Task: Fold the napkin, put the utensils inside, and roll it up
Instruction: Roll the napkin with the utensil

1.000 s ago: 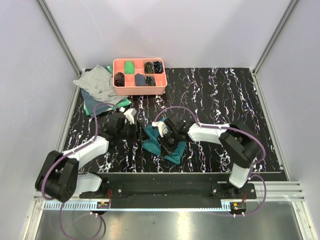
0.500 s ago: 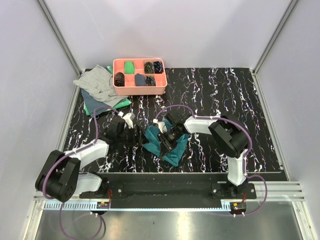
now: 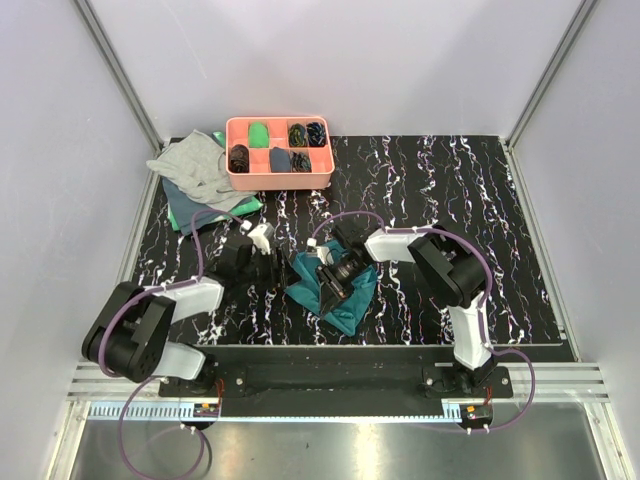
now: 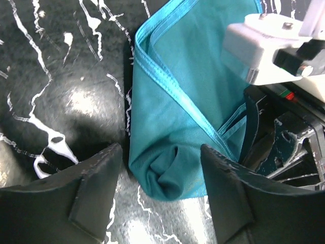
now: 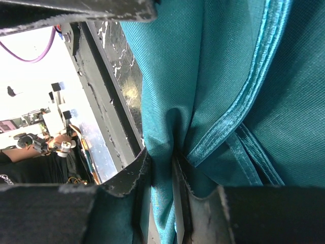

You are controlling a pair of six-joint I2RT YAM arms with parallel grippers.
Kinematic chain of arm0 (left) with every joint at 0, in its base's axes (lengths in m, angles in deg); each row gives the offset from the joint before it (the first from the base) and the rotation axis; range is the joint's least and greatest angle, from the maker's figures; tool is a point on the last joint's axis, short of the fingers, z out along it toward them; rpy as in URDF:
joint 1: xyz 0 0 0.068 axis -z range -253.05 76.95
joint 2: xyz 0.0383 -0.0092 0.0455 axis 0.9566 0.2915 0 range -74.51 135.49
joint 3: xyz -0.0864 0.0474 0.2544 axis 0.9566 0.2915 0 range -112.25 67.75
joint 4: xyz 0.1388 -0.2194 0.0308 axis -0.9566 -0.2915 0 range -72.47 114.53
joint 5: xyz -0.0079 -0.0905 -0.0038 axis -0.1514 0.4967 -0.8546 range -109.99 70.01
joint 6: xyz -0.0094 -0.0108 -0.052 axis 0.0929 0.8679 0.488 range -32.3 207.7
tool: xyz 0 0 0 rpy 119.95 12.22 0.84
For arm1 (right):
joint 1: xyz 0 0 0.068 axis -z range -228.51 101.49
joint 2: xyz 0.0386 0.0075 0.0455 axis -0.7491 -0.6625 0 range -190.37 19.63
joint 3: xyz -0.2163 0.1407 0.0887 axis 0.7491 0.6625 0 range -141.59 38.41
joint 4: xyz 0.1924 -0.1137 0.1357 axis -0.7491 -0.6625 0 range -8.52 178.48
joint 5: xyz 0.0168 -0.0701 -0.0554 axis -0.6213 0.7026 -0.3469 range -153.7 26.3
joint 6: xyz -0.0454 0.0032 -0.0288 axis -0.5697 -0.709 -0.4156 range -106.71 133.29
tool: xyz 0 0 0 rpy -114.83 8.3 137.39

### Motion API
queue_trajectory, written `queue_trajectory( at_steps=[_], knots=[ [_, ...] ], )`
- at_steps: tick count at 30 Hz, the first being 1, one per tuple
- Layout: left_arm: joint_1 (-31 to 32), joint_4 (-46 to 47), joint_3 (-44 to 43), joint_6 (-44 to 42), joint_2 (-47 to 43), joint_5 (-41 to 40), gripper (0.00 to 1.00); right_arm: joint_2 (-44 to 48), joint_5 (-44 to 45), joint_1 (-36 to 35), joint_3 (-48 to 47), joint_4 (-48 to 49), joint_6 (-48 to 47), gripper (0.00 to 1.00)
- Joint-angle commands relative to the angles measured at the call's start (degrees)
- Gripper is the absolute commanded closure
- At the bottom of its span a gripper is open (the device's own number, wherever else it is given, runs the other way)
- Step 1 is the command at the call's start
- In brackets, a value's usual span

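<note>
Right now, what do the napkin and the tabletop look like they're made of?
Napkin: woven cloth, matte teal. A fine weave shows, the stitched hem is slightly shinier, and it creases softly. Tabletop: hard, smooth black surface with white marble-like veins. It is glossy, since it mirrors a light. Whether it is stone or printed laminate, I cannot tell.

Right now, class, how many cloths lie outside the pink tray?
4: teal napkin at centre; grey cloth, dark cloth and green cloth piled left of the pink tray. More may be hidden.
</note>
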Motion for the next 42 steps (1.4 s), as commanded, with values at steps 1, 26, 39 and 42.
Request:
queue_trajectory(
  at_steps=[1, 26, 39, 42],
  knots=[
    [0.11, 7.99, 0.56, -1.58, 1.96, 3.71, 0.35, -1.09, -1.49, 0.65, -1.60, -1.64, -1.01, 0.74],
    [0.11, -9.31, -4.44, 2.20, 4.60, 3.71, 1.00, 22.19, 37.73, -8.98, -0.47, 0.54, -3.21, 0.27],
    [-0.33, -16.26, -9.28, 3.61, 10.31, 5.64, 1.00, 20.01, 69.96, -29.23, 8.95, 18.31, -11.73, 0.21],
    [-0.33, -16.78, -9.54, 3.08, 10.49, 5.82, 1.00, 19.04, 73.65, -30.10, 9.74, 20.58, -14.10, 0.22]
  ],
)
